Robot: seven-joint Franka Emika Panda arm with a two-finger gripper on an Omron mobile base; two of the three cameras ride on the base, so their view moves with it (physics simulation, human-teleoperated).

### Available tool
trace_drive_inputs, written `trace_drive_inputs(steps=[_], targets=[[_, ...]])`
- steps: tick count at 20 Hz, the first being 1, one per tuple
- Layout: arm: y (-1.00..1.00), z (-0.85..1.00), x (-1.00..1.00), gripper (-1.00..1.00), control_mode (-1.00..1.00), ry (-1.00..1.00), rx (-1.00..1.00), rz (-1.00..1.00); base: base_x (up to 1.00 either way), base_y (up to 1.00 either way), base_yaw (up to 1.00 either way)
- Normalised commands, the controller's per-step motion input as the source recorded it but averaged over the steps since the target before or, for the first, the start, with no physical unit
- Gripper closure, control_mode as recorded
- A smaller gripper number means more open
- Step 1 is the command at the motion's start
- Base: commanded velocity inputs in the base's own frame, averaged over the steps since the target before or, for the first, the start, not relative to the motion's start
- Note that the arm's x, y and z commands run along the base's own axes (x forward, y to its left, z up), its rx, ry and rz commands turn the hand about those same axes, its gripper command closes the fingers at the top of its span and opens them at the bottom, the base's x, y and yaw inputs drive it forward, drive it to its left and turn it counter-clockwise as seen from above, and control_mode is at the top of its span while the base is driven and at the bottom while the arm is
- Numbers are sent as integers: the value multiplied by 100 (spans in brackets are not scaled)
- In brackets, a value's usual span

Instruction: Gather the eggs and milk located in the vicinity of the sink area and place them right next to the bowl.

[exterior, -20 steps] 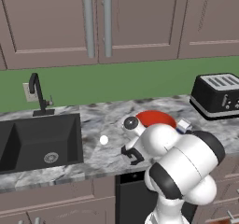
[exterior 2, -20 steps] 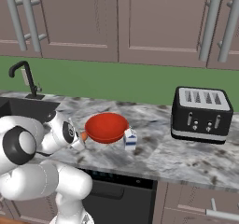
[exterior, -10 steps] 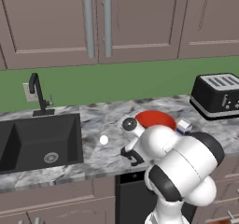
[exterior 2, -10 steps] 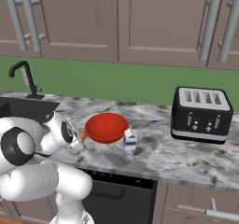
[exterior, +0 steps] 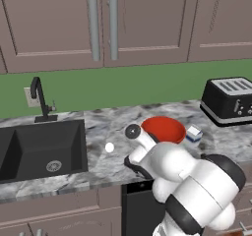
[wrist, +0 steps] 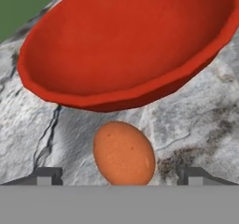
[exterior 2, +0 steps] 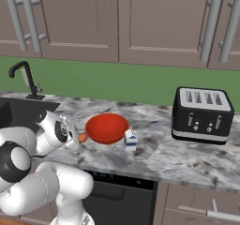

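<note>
Closest to the hand camera, the robot's two-finger claw (wrist: 119, 178) stands wide: its two dark fingertips (wrist: 45, 176) sit far apart on either side of the small oval orange-brown egg (wrist: 123, 153), with clear marble showing between each tip and the shell, so nothing is gripped. The egg lies on the grey-veined marble table (wrist: 200, 125), just in front of the large, shallow, glossy red bowl (wrist: 126, 45), whose rim overhangs right behind it.

In the right base view the same egg (exterior 2: 82, 138) sits just beside the bowl (exterior 2: 107, 128) on its sink side, by the white arm's wrist. On the bowl's other side, near its rim, stands the small white milk carton with blue markings (exterior 2: 131, 139), upright on the table (exterior 2: 187, 156).

In the left base view, the small white egg (exterior: 110, 147) lies alone on the marble between the black rectangular recessed sink (exterior: 39, 149) and the bowl (exterior: 164, 129), apart from both. The carton (exterior: 194, 134) shows past the bowl.

Farther back, a black angular faucet (exterior: 38, 100) rises behind the sink, and a black four-slot toaster (exterior 2: 202, 114) stands well apart from the bowl toward the green wall.
</note>
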Motion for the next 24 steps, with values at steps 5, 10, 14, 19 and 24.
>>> trace_drive_inputs(steps=[5,10,14,19,24], targets=[[0,18,-30,-100,-100,-5,0,-3,0,0,0],[0,33,-22,-100,-100,0,5,0,0,0,0],[6,34,-27,-100,-100,0,8,0,0,0,0],[22,12,-37,-100,-100,1,4,0,0,0,0],[40,1,-40,-100,-100,4,0,2,0,0,0]])
